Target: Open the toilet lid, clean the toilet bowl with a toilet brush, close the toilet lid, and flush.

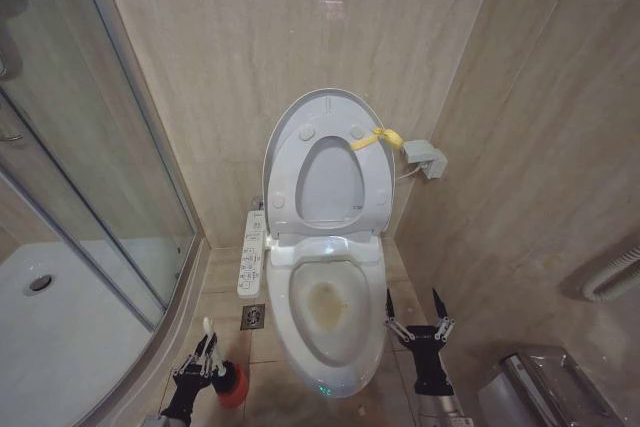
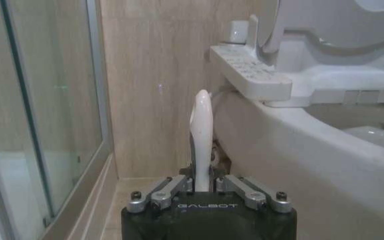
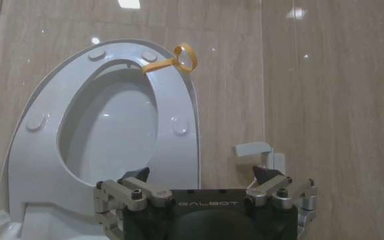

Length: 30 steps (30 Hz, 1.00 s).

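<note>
The toilet lid [image 1: 327,182] stands upright against the wall, the seat ring raised against it and a yellow strap [image 1: 385,137] at its edge. Below it, the toilet bowl [image 1: 300,347] is uncovered, with a brownish stain inside and a green light at the front. My left gripper [image 1: 200,359] is low on the floor left of the bowl, shut on the white handle of the toilet brush [image 2: 202,125]. The red holder [image 1: 233,387] sits beside it; the bristle head is hidden. My right gripper [image 1: 418,319] hangs open to the right of the bowl and faces the lid [image 3: 115,132].
A long white button panel [image 1: 252,252] juts from the toilet's left side. A glass shower screen [image 1: 90,147] and a white tray [image 1: 60,337] fill the left. A floor drain [image 1: 253,315], a grey wall box [image 1: 425,159] and a metal bin [image 1: 545,382] are nearby.
</note>
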Motion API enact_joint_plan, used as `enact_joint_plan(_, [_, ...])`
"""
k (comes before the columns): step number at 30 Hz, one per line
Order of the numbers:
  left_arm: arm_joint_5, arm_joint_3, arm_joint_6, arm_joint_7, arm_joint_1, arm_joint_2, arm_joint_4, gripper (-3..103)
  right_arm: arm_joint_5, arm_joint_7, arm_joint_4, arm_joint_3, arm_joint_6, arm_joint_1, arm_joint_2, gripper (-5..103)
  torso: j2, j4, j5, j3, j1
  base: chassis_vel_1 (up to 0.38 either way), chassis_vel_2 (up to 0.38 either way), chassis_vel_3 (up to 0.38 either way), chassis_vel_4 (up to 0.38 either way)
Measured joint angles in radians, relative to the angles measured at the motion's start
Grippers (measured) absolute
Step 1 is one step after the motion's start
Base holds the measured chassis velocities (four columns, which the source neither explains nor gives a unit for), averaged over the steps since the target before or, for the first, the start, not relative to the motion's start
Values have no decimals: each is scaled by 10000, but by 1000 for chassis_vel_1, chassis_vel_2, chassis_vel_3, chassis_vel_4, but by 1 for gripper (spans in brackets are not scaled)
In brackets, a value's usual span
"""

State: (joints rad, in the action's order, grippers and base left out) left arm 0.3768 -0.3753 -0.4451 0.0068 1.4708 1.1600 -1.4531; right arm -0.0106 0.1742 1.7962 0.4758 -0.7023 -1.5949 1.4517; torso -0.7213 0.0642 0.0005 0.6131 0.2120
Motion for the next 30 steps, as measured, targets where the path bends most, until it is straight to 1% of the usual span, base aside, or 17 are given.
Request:
enact_joint_plan(12, [75, 154, -25, 167, -359, 159, 504, 15, 62, 12, 3, 32, -9, -11, -113, 100, 0, 0, 0, 0, 0, 0, 0, 0, 0])
enact_joint_plan(20, [55, 263, -24, 172, -542, 244, 764, 15, 133, 16, -35, 56, -9, -2, -163, 100, 0, 0, 0, 0, 0, 0, 0, 0, 0])
enact_joint_plan(23, [32, 291, -24, 181, -748, 267, 1069, 15, 167, 18, -84, 77, -7, 58, -197, 100, 0, 0, 0, 0, 0, 0, 0, 0, 0])
enact_joint_plan(30, [26, 367, -13, 189, -835, 233, 1214, 15, 169, 18, -212, 44, 10, 184, -148, 100, 0, 0, 0, 0, 0, 0, 0, 0, 0])
